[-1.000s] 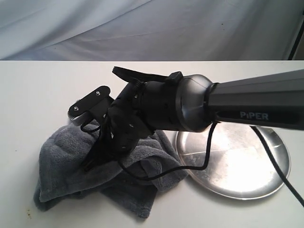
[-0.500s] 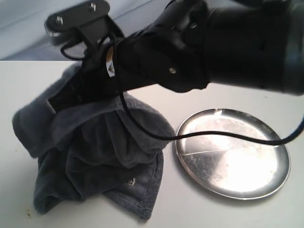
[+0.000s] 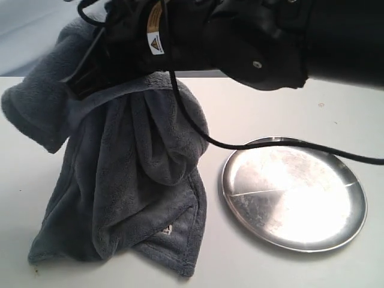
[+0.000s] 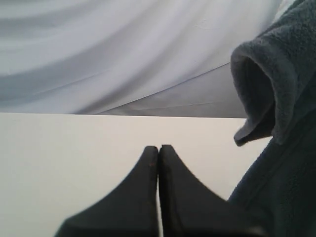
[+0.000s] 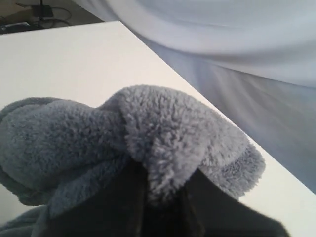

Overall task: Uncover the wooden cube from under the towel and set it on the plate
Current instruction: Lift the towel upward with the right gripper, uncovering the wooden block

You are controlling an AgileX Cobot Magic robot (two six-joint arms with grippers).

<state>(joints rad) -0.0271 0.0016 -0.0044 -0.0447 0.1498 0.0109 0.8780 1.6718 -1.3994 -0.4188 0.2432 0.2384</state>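
My right gripper point(image 3: 84, 75) has reached across to the left of the exterior view and is shut on a bunched fold of the dark grey towel point(image 3: 138, 192). The towel hangs from it in a tall drape, its lower hem and white tag point(image 3: 167, 229) still on the table. In the right wrist view the fleece point(image 5: 158, 133) bulges between the fingers of that gripper point(image 5: 165, 190). The steel plate point(image 3: 294, 192) lies empty to the right of the towel. The wooden cube is hidden in every view. My left gripper point(image 4: 158, 148) is shut on nothing above bare table, the towel point(image 4: 276, 98) beside it.
The right arm's black cable point(image 3: 270, 144) runs just above the plate's far rim. The white table point(image 3: 258, 102) ends at a pale cloth backdrop point(image 4: 123, 49) behind. The bulky black right arm point(image 3: 270, 36) fills the top of the exterior view.
The right gripper has risen from low over the towel, pulling the cloth up into a hanging drape. The arm now looms closer to the camera. The plate has not moved.
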